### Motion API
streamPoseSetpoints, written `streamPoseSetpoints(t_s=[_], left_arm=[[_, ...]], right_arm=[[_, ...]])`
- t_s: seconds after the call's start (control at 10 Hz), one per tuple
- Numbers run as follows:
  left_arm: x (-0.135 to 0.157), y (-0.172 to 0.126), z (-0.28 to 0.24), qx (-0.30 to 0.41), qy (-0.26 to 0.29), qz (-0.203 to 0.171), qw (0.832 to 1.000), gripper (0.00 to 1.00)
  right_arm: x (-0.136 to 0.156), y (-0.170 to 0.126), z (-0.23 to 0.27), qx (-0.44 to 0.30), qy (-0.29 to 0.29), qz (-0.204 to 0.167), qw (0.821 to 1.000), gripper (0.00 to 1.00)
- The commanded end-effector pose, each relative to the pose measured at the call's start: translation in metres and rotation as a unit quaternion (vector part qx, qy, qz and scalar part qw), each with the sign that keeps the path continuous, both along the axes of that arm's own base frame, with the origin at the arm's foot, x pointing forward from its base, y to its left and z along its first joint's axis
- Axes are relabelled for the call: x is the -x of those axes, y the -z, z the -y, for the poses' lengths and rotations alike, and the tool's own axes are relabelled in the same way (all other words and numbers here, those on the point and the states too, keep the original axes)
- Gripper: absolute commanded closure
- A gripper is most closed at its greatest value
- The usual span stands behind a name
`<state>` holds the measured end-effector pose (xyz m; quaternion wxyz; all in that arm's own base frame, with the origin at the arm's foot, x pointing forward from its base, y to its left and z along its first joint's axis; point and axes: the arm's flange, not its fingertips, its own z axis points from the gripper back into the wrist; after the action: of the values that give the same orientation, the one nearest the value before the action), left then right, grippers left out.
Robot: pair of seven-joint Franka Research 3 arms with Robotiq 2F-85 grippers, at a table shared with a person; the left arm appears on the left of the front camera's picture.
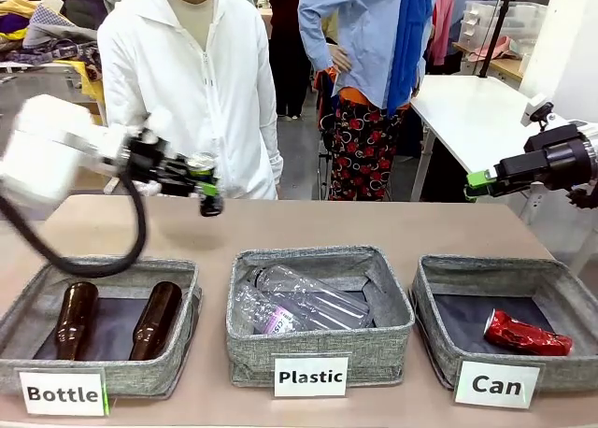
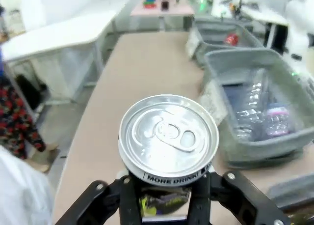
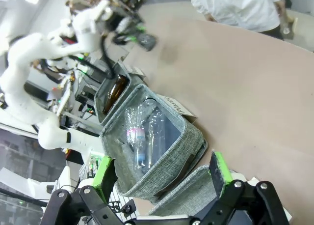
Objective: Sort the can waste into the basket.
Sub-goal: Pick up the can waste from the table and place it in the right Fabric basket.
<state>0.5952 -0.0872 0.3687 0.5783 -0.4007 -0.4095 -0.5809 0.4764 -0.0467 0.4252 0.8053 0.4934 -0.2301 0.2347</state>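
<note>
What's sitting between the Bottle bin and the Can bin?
In the front view, the Plastic bin sits between the Bottle bin and the Can bin, holding clear plastic bottles.

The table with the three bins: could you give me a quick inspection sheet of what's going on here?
Surface: tan table, bare behind the bins.
Job's things: red crushed can lies in the Can basket; silver-topped can held up by the left gripper.
Clutter: brown bottles in the Bottle bin; clear bottles in the Plastic bin.
Grippers: right gripper open, holding nothing.
Cables: black cable loops from the left arm.
Surroundings: person in white at the far side.
</note>
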Motion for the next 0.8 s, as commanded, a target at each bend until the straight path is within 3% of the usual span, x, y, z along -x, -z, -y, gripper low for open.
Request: streamPoseSetpoints(t_s=[0.0,0.2,0.3,0.5,0.6,0.7], left_arm=[[0.109,-0.044,-0.042,-0.013,0.066,0.025,0.997,0.67],[0.174,-0.044,-0.050,-0.051,0.125,0.058,0.989,0.67],[0.187,-0.040,-0.049,-0.051,0.164,0.078,0.982,0.67],[0.163,-0.038,-0.060,0.002,0.134,0.081,0.988,0.67],[0.197,-0.045,-0.051,-0.050,0.152,0.057,0.986,0.67],[0.197,-0.045,-0.051,-0.050,0.152,0.057,0.986,0.67]], right_arm=[[0.001,-0.003,0.000,0.002,-0.002,0.002,1.000,0.00],[0.001,-0.003,0.000,0.002,-0.002,0.002,1.000,0.00],[0.001,-0.003,0.000,0.002,-0.002,0.002,1.000,0.00],[0.001,-0.003,0.000,0.002,-0.002,0.002,1.000,0.00],[0.001,-0.003,0.000,0.002,-0.002,0.002,1.000,0.00],[0.001,-0.003,0.000,0.002,-0.002,0.002,1.000,0.00]])
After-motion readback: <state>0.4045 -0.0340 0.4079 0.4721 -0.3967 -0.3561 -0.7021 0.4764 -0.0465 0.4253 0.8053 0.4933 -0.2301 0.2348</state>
